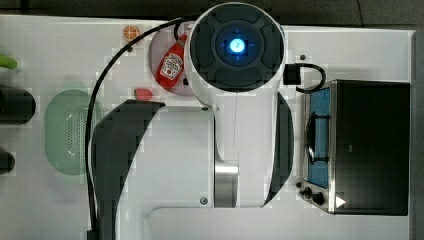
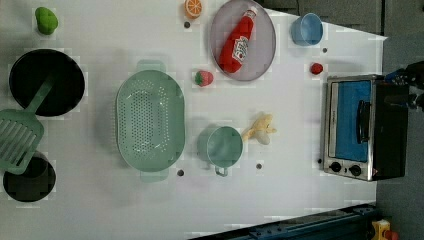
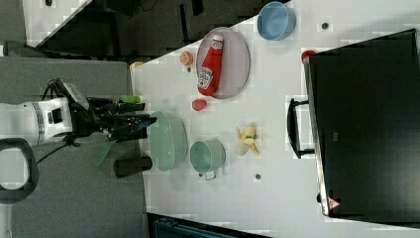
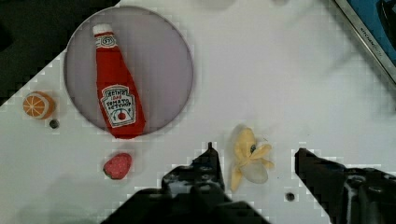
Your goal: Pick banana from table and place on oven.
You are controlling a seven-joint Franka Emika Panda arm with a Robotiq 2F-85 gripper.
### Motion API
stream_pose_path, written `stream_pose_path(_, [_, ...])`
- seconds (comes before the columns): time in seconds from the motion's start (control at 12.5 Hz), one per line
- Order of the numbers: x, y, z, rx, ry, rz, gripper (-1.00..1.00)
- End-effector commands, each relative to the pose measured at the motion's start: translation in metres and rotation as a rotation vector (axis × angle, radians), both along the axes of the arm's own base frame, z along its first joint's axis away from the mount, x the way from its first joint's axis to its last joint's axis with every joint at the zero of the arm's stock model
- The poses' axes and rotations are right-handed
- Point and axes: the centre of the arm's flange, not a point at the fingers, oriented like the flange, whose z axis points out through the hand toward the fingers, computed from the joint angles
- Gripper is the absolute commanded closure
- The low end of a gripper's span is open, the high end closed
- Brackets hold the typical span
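A: How far along is the job?

B: Barely begun, I'd judge. The small pale yellow, half-peeled toy banana [image 2: 260,131] lies on the large white tabletop [image 2: 280,200], between the mint-green metal cup [image 2: 221,146] and the boxy silver toaster oven with the blue glass door [image 2: 360,126], apart from both. The oven's black top [image 3: 369,124] is bare.

A: And the black two-fingered gripper [image 4: 254,161]?

B: In the wrist view its jaws stand released, one finger on each side of the banana with gaps between, gripping nothing. In the right view the gripper [image 3: 141,120] sits well off the table surface, so it looks high above the banana. Descent, grasp, carry and release on the oven are all left.

A: What do the containers hold?

B: Taking the banana as the landmark: the mint cup just beside it looks empty. Beyond the cup, the oval mint-green perforated colander [image 2: 150,119] is empty too. The round grey plate [image 2: 263,57], further off from the banana, carries the red plastic ketchup bottle [image 2: 237,44] lying on its side. A light-blue cup [image 2: 306,29] stands past the plate; nothing shows inside it.

A: Any loose bits?

B: A red toy strawberry [image 2: 203,78] lies between the banana and the plate, and an orange slice [image 2: 193,7] beyond the plate.
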Motion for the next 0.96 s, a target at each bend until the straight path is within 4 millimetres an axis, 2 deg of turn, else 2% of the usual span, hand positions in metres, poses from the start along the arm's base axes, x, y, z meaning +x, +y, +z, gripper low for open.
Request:
stream_pose_path(0.08, [-0.183, -0.041, 0.087, 0.008, 0.004, -0.161, -0.58])
stream_pose_path(0.24, [-0.183, -0.041, 0.087, 0.008, 0.005, -0.161, -1.0])
stream_pose_path(0.48, [-0.178, -0.035, 0.074, 0.002, 0.032, -0.151, -1.0])
stream_pose_path(0.72, [-0.156, -0.023, 0.034, -0.012, 0.07, -0.125, -1.0])
stream_pose_path(0.96, [-0.123, -0.012, -0.023, -0.023, 0.06, -0.1, -1.0])
